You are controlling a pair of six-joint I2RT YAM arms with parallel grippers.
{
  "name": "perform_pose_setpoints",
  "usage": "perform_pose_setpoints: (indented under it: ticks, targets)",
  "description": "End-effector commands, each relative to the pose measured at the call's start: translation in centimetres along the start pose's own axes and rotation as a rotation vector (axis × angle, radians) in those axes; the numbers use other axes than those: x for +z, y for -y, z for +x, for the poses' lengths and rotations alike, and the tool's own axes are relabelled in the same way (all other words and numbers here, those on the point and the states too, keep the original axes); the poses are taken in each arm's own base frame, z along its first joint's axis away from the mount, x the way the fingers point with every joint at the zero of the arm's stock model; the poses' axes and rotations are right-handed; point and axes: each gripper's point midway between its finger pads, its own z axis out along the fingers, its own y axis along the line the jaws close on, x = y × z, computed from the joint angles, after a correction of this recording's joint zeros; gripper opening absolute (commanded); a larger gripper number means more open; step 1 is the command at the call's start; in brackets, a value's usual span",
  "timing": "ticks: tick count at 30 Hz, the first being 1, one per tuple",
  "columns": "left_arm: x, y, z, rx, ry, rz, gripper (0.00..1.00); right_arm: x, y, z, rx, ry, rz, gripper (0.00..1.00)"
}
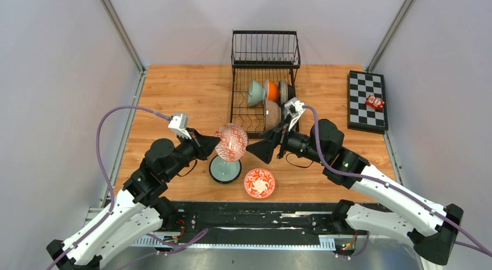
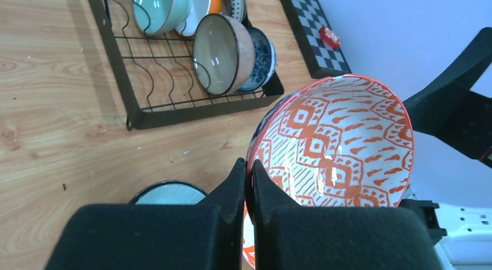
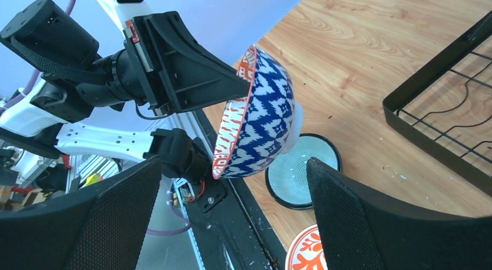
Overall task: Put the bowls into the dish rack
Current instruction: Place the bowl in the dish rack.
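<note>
The red-patterned bowl is held aloft, near of the dish rack, its rim pinched in the left end effector. The right end effector is spread wide beside it. Several bowls are racked. A pale bowl and an orange bowl are left on the table.

**Bowls partly racked, one aloft**

A red-patterned ceramic bowl, blue-and-white outside, is hanging on edge with the left gripper pinching its rim. Beneath it, a pale green dark-rimmed bowl and an orange-red floral bowl are sitting upright on the tabletop. Five more bowls are standing on edge in the black wire dish rack.
</note>
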Motion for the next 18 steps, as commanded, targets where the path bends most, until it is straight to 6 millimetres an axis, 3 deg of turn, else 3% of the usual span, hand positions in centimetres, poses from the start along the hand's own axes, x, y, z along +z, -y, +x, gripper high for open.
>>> perform_pose_setpoints:
  ticks: [1,18]
  targets:
    - [-0.6,2.5,-3.4,-0.062,0.154,0.119,0.00,0.6,-1.8,-0.2,0.033,0.025,-0.065,0.97]
    - [-1.8,3.8,-5.1,-0.175,0.300,0.271,0.00,2.4,-4.1,-0.8,0.039,0.052,-0.111,0.97]
